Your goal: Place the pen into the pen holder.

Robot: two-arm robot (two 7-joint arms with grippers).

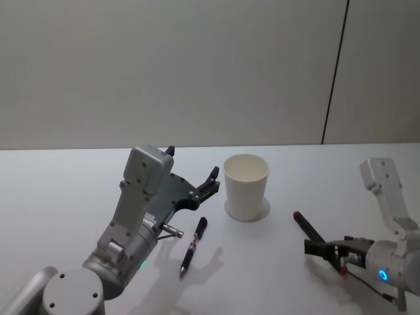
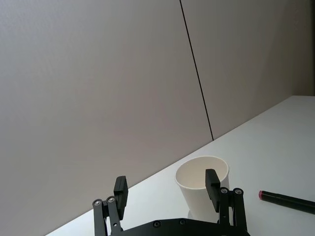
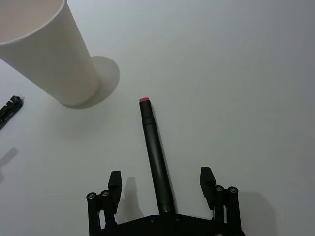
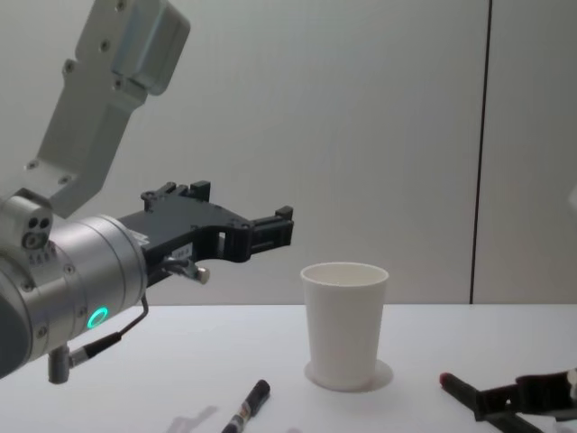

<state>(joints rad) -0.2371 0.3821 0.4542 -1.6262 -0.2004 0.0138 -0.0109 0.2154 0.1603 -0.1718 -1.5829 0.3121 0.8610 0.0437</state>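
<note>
No writing can be read anywhere (the left pen [image 1: 193, 246] perhaps carries barrel marks, too fine to tell).

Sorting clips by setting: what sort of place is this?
Probably a robot test bench: a white tabletop, a plain grey panelled wall, and a white paper cup with two black pens before the left gripper and right gripper.

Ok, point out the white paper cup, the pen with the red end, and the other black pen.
white paper cup [image 1: 246, 190]: head view, on its outer wall.
red-ended pen [image 3: 155, 152]: right wrist view, middle of the barrel.
other black pen [image 1: 194, 245]: head view, middle of the barrel.
</note>
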